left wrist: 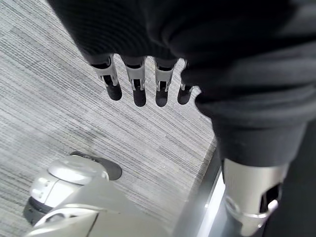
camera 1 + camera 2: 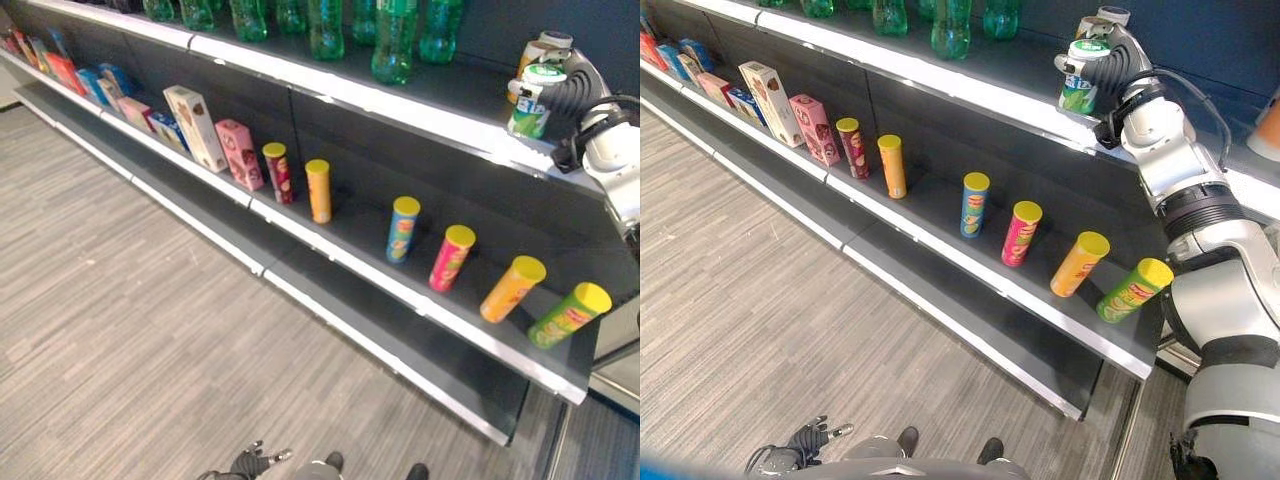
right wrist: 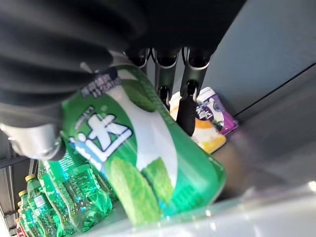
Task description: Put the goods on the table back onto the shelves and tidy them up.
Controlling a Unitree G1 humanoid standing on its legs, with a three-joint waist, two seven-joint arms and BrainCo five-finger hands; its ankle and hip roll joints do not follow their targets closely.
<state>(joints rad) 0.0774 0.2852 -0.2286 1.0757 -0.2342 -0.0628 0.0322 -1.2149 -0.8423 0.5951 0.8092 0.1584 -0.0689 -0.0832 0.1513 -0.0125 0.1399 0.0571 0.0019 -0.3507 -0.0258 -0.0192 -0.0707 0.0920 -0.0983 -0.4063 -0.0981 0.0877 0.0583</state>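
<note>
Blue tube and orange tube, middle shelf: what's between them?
One pink tube, upright between the blue tube and the orange tube on the middle shelf; seen in both eye views.

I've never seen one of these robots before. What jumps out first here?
The right hand is up at the top shelf, fingers wrapped round a green-and-white can beside a row of green bottles. On the shelf below, bright crisp tubes stand in a spaced line. The left hand hangs low over the floor.

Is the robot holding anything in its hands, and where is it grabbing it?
The right hand grips a green-and-white drink container round its side, at the top shelf. The left hand hangs with nothing in it.
</note>
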